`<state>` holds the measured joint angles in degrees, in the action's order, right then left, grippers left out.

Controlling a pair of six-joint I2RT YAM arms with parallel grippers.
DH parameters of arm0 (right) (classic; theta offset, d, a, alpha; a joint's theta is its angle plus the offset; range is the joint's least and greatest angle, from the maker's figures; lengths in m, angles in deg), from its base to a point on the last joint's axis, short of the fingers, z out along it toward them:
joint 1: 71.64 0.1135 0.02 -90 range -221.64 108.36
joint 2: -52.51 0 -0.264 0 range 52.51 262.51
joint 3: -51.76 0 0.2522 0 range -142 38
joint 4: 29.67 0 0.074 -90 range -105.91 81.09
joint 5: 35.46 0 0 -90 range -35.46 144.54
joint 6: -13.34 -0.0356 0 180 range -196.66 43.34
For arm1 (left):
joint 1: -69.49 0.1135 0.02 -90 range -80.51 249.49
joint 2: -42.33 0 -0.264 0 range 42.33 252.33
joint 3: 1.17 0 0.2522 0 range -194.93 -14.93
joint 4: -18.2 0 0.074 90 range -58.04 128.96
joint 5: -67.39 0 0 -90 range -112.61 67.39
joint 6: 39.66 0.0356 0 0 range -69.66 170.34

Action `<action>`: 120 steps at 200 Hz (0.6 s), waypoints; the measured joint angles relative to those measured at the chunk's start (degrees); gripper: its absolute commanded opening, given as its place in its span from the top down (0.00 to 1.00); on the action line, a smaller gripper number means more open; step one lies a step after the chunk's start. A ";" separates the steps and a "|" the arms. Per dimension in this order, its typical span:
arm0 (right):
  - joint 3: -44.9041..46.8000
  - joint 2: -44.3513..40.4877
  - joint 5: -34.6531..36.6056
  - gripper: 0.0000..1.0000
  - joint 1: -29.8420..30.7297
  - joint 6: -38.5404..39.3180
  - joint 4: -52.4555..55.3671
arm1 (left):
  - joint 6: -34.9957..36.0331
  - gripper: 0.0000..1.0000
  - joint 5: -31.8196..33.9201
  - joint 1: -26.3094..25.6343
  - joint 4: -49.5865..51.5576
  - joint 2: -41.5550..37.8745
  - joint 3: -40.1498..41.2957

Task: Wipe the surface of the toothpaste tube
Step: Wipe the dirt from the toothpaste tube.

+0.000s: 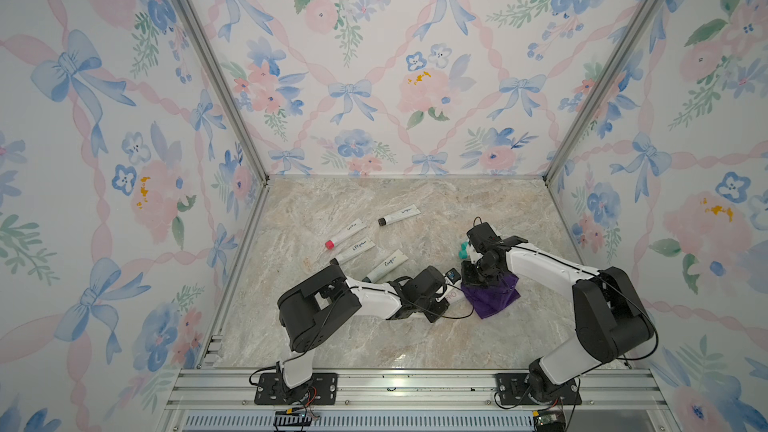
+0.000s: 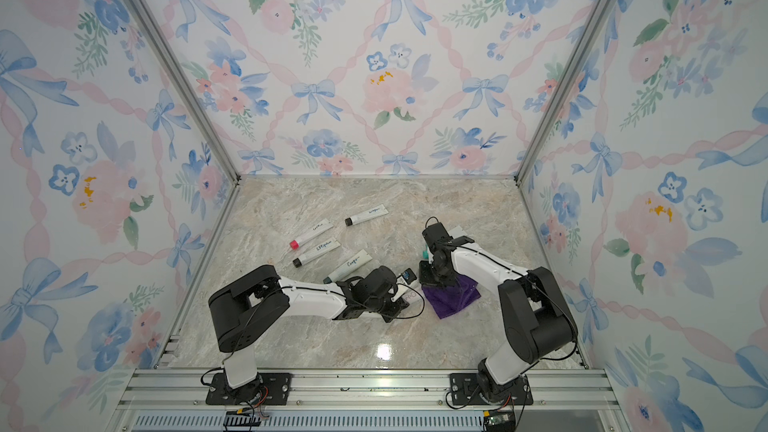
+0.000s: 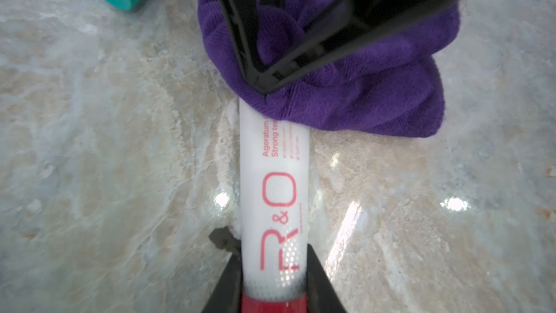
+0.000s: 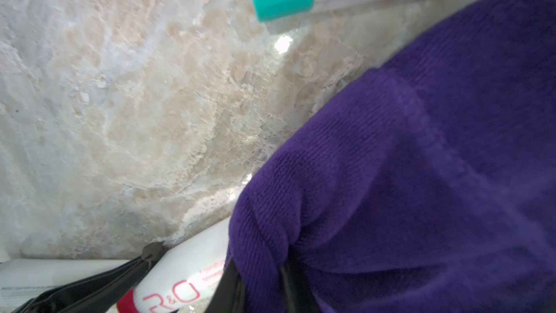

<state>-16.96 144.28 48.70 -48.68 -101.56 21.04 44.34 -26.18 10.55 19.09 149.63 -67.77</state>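
In both top views, four loose white tubes [image 1: 353, 252] lie capped toward the back left of the marble-patterned surface [image 1: 374, 338], and a teal-capped tube [image 1: 463, 252] lies beside the right wrist. What they hold I cannot tell. The R&O toothpaste tube [image 1: 454, 296] lies flat near the middle front, between the two grippers. The left arm [image 1: 370, 299] stretches low across the surface; the right arm [image 1: 544, 263] bends down onto a crumpled purple cloth [image 1: 496, 303].

In the left wrist view, the toothpaste tube is smooth and white, with red lettering and a red cap. The left gripper [image 3: 272, 284] is clamped around its cap end. Its far end is covered by the ribbed cloth, which the right gripper [image 3: 264, 85] holds over the tube.

In the right wrist view, the soft cloth bunches between the right gripper's fingers [image 4: 228, 284]. The tube's lettering shows just beside the cloth, and the teal cap looks round and glossy.
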 measured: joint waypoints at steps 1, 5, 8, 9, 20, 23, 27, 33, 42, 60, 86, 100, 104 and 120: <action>-0.02 0.02 0.04 0.81 -0.04 0.04 0.02 | 0.00 0.80 0.00 0.00 -0.02 0.00 0.00; -0.15 0.13 0.24 0.81 -0.33 0.07 0.15 | 0.00 0.80 0.00 0.00 -0.15 0.00 0.00; -0.22 0.20 0.31 0.81 -0.50 0.09 0.20 | 0.00 0.80 0.00 0.00 -0.20 0.02 0.00; -0.26 0.24 0.50 0.81 -0.61 0.09 0.24 | 0.00 0.80 0.02 0.00 -0.22 0.02 0.00; -0.39 0.55 1.86 0.81 -1.49 0.11 0.48 | 0.00 0.80 0.04 -0.02 -0.28 0.02 0.00; -0.39 0.63 2.34 0.81 -1.75 0.11 0.52 | 0.02 0.80 0.09 -0.02 -0.28 0.02 0.00; -0.39 0.76 3.02 0.81 -2.12 0.13 0.61 | 0.02 0.80 0.11 -0.02 -0.28 0.02 0.00; -0.39 1.01 4.07 0.81 -2.71 0.33 0.81 | 0.02 0.80 0.11 -0.02 -0.33 0.04 0.00; -0.39 1.33 5.35 0.81 -3.45 0.39 1.07 | 0.04 0.80 0.11 -0.02 -0.37 0.09 0.00; -0.70 2.45 6.97 0.81 -4.17 0.52 1.31 | 0.04 0.80 0.13 -0.02 -0.42 0.11 0.00; -1.09 2.75 6.71 0.81 -3.58 0.50 1.49 | 0.04 0.80 0.13 -0.02 -0.42 0.11 0.00; -1.09 2.75 6.32 0.81 -3.15 0.48 1.36 | 0.04 0.80 0.15 -0.02 -0.39 0.11 0.00; -1.09 2.75 6.16 0.81 -2.93 0.44 1.29 | 0.04 0.80 0.17 -0.02 -0.39 0.11 0.00; -1.07 2.73 5.66 0.81 -2.16 0.17 0.76 | 0.02 0.80 0.22 -0.02 -0.35 0.11 0.00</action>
<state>-18.03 147.01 54.36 -50.84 -101.39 21.80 44.37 -25.96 10.53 18.74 149.74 -67.77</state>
